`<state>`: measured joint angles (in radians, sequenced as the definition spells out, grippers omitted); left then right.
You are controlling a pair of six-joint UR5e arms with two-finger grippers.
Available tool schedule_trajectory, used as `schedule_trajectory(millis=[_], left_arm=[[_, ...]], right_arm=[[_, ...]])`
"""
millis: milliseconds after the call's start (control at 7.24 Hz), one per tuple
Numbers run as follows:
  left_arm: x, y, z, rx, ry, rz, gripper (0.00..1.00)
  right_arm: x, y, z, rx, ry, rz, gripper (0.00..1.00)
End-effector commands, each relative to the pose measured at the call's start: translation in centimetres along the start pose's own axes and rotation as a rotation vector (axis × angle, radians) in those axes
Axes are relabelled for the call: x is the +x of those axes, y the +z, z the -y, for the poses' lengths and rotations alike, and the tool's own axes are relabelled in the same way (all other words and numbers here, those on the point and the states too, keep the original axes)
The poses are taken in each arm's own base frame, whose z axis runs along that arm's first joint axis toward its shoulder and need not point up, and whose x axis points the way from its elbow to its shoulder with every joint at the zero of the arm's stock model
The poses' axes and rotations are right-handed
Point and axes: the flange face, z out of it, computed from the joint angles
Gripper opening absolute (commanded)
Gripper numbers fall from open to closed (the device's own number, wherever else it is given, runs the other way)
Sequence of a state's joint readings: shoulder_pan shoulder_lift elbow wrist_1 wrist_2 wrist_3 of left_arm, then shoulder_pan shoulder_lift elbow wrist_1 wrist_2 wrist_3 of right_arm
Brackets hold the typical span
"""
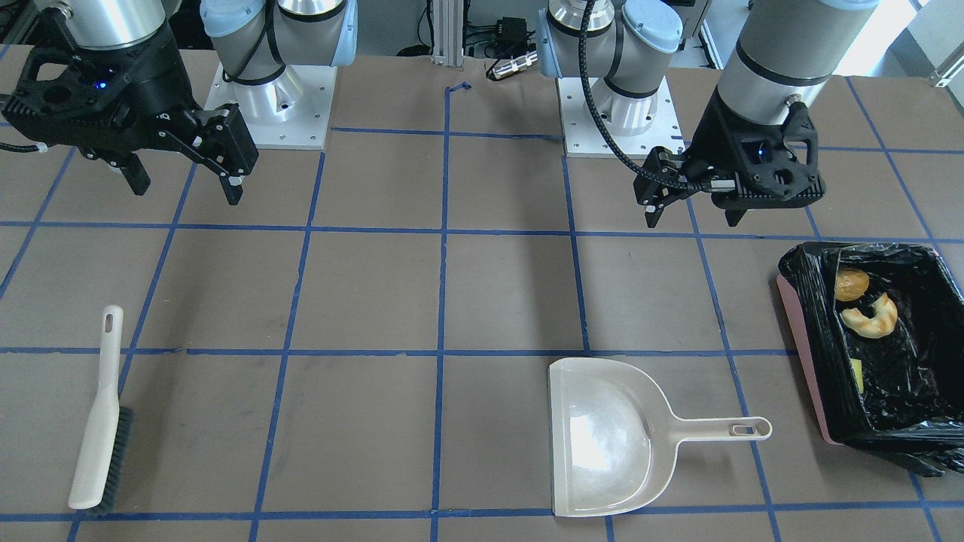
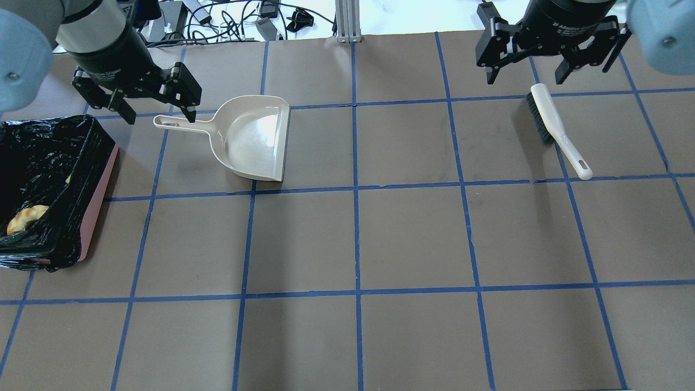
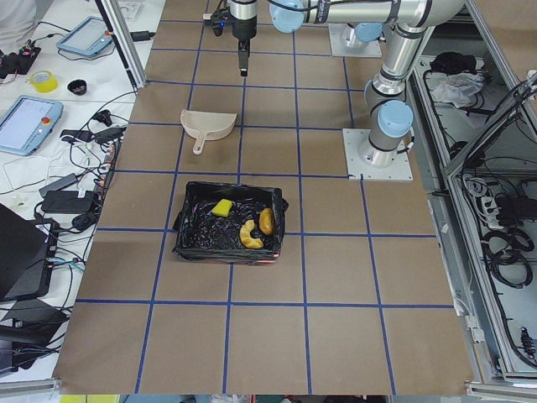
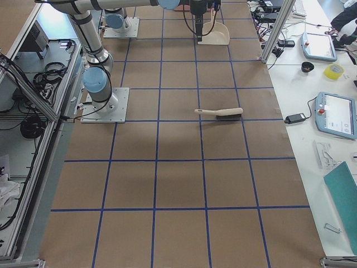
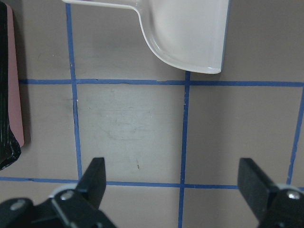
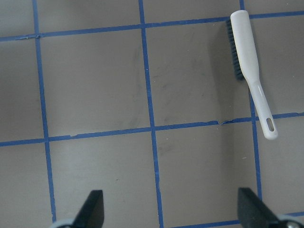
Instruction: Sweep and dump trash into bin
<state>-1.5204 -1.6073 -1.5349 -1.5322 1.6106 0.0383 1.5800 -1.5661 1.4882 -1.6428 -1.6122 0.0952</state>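
The bin (image 1: 792, 320), pink with a black bag liner, stands at the table's left end. Inside it lies the trash: a golden-brown lump (image 1: 852, 284), a pale crescent (image 1: 871, 316) and a yellow sponge (image 3: 221, 207). The overhead view shows the bin (image 2: 99, 198) and the crescent (image 2: 24, 217). My left gripper (image 2: 161, 114) hangs open and holds nothing, above the table beside the bin, with the beige dustpan (image 2: 252, 138) ahead of it. My right gripper (image 2: 525, 79) is open too, hovering above the table by the brush (image 2: 556, 130).
The dustpan (image 1: 602, 444) lies flat with nothing in it, handle pointing toward the bin. The brush (image 1: 102, 421) lies on its side near the far right of the table. Blue tape lines grid the brown tabletop. Both arm bases (image 1: 271, 98) sit at the robot's edge.
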Motion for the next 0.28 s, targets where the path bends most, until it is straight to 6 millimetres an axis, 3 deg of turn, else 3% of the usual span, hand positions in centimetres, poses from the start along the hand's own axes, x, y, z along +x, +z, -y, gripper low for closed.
schedule_trajectory(millis=[0, 138], left_arm=[[0.32, -0.28, -0.19, 0.006, 0.009, -0.026, 1.00], [0.28, -0.36, -0.31, 0.008, 0.013, -0.021, 1.00]], right_arm=[[0.01, -0.10, -0.04, 0.002, 0.000, 0.000, 1.00], [0.01, -0.10, -0.04, 0.002, 0.000, 0.000, 1.00]])
